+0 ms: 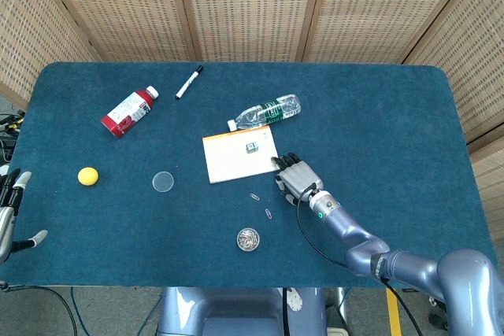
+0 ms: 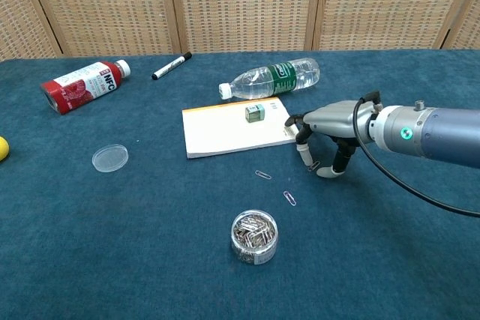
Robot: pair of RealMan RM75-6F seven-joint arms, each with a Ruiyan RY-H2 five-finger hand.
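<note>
My right hand (image 1: 296,177) (image 2: 331,121) hovers low over the blue cloth just off the right corner of a white notepad (image 1: 239,156) (image 2: 234,129). Its fingers point down and its fingertips (image 2: 304,157) touch the cloth beside a loose paper clip (image 2: 313,165); the thumb is on the clip's other side. The clip lies flat and is not pinched. A small block (image 1: 252,146) (image 2: 255,112) sits on the notepad. My left hand (image 1: 8,210) shows only at the far left edge of the head view, fingers apart, holding nothing.
Two more loose clips (image 2: 262,174) (image 2: 289,198) and a clear jar of clips (image 1: 248,239) (image 2: 254,235) lie in front. A water bottle (image 2: 274,77), red bottle (image 2: 82,85), marker (image 2: 172,66), clear dish (image 2: 110,158) and yellow ball (image 1: 87,176) lie around.
</note>
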